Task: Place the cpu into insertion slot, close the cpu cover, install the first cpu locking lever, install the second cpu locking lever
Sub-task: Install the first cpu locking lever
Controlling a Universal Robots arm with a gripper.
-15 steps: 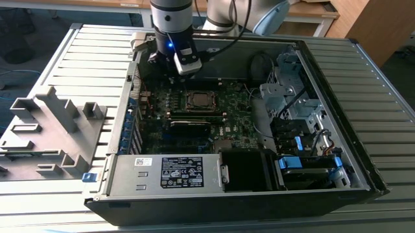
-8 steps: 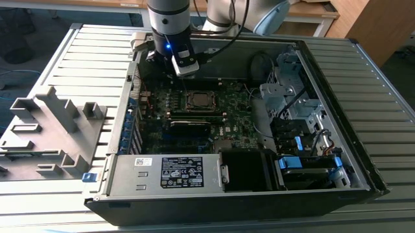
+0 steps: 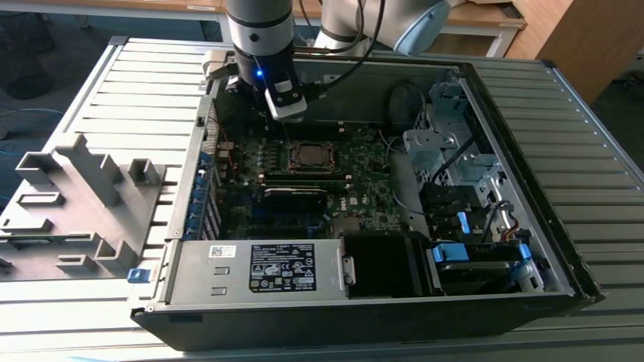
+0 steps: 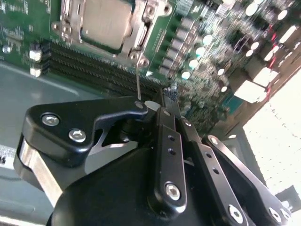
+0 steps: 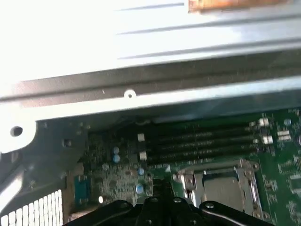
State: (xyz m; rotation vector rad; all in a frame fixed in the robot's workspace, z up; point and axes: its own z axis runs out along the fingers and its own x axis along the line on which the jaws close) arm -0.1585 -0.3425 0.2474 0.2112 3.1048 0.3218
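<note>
Silver-topped, one cpu [image 4: 106, 23] sits within one cpu cover [image 4: 142, 34], one pincer [image 4: 153, 106] near.

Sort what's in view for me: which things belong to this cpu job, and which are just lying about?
Job in hand:
cpu
cpu cover, down over it
locking lever, a thin rod
gripper, at the rod's end

Lying about:
memory slots
power supply
grey moulded fixture outside the case
</note>
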